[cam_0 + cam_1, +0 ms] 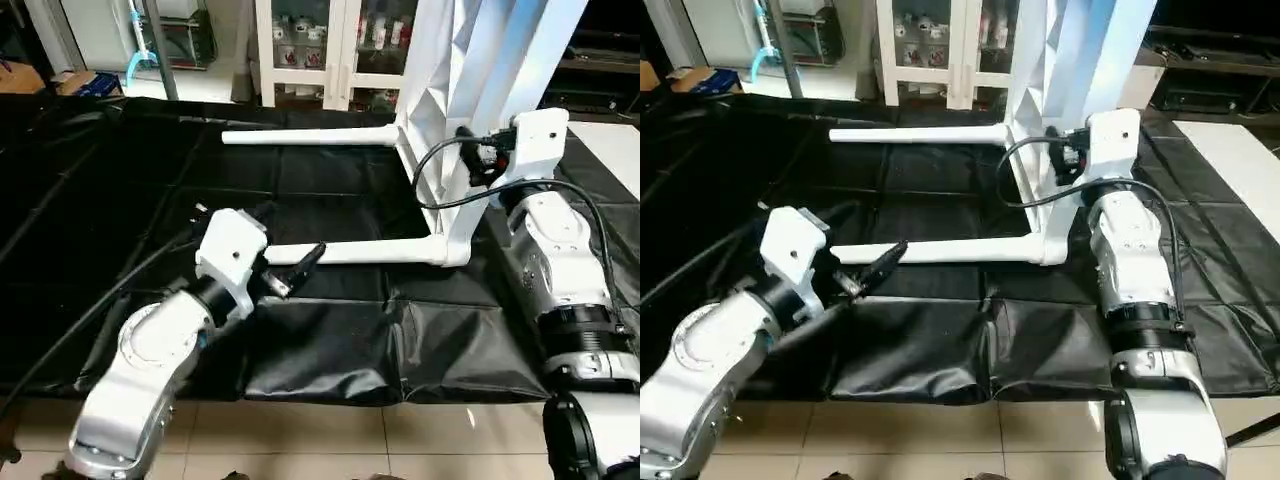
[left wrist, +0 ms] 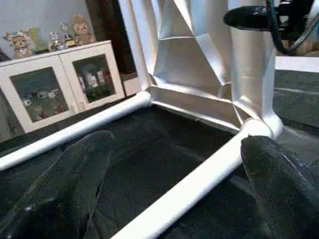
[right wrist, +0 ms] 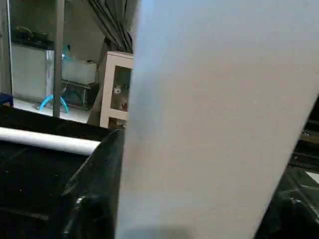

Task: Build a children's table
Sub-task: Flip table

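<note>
Left gripper [image 1: 300, 268] has its fingers spread wide, empty, just beside the near leg [image 1: 370, 251]; right gripper [image 3: 189, 199] straddles the tabletop [image 1: 470, 90], clamped or not I cannot tell. Tabletop stands on edge on the black sheet [image 1: 330, 340], right of centre; both fitted legs lie pointing left.

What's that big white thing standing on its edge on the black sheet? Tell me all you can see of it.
It is the tabletop, white and plastic-looking, standing on its short edge on the black sheet, with its ribbed underside facing the left arm. Two white tube legs are plugged into its lower corner sockets and lie level along the sheet, pointing out from the ribbed side. The right gripper straddles the top's flat panel, one black finger against it. The left gripper hovers open by the nearer leg's free end, apparently not touching.
</note>
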You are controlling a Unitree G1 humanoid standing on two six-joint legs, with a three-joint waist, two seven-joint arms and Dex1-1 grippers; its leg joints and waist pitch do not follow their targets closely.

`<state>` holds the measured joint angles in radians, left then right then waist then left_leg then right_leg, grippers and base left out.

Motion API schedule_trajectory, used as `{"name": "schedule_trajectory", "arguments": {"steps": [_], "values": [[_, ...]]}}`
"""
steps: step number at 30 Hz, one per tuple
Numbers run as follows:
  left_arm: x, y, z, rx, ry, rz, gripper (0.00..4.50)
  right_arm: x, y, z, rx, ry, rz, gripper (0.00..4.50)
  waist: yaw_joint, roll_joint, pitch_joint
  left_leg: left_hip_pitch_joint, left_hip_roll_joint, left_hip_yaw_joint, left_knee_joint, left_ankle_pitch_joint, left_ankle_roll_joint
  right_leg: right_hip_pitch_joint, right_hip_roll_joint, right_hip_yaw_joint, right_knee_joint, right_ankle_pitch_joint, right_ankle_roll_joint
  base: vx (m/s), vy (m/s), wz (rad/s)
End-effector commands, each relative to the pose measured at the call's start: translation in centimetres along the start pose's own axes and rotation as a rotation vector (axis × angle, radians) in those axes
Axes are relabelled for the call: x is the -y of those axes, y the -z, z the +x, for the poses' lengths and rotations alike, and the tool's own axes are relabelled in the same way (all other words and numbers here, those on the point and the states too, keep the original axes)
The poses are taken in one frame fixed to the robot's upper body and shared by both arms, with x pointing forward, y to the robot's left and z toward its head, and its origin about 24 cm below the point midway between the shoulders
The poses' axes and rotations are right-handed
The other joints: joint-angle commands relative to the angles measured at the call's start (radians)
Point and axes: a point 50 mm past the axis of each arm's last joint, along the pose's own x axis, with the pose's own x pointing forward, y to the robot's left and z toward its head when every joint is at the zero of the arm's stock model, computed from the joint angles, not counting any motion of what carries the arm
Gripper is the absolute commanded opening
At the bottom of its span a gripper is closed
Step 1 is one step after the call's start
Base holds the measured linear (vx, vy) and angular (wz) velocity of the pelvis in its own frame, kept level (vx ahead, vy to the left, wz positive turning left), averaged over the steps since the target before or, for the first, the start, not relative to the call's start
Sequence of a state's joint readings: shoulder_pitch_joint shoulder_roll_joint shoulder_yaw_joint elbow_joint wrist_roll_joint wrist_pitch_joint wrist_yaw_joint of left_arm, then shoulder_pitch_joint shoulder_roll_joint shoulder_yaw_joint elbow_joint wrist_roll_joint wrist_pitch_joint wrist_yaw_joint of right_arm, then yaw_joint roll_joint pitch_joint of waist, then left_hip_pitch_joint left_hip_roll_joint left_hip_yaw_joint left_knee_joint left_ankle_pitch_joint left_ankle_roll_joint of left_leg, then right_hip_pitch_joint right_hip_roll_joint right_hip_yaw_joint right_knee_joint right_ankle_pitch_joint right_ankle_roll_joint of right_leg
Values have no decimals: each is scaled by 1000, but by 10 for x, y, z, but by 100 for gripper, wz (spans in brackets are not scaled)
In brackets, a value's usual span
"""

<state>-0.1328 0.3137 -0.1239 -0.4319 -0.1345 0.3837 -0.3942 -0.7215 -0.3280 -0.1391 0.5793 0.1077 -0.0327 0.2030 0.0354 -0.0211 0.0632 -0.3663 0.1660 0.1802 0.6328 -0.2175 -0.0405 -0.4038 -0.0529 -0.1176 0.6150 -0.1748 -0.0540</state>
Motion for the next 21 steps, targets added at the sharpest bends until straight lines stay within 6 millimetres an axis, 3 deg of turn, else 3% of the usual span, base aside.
{"name": "schedule_trajectory", "arguments": {"steps": [1,6,11,18,20,21], "values": [[-2,-10,1,35,-12,-3,450,8,-14,5,40,18,-30,245,3,-10,-70,7,70,-26,-74,-108,50,54,-102,76,-72,-238,-128,0,0,0],[-6,-22,4,99,-41,-45,450,21,-32,11,77,50,-130,208,5,-15,-69,9,66,-23,-71,-126,41,53,-101,75,-75,-261,-129,0,0,0],[-10,-26,5,110,-52,-27,450,38,-58,19,122,77,-251,204,11,-15,-70,8,65,-20,-67,-111,56,50,-99,74,-73,-257,-121,0,0,0],[-12,-27,6,120,-65,-20,450,42,-72,22,143,77,-340,203,20,-26,-83,-7,63,-17,-57,5,105,56,-97,78,-42,-87,-154,0,0,0],[-12,-29,6,123,-67,-18,450,44,-79,24,159,78,-380,203,25,-30,-91,-17,55,-11,-45,51,149,52,-94,82,-28,-9,-174,0,0,0],[-12,-29,6,125,-67,-16,450,45,-85,26,172,77,-407,203,25,-30,-91,-17,55,-11,-45,51,149,52,-94,82,-28,-9,-174,0,0,0]]}}
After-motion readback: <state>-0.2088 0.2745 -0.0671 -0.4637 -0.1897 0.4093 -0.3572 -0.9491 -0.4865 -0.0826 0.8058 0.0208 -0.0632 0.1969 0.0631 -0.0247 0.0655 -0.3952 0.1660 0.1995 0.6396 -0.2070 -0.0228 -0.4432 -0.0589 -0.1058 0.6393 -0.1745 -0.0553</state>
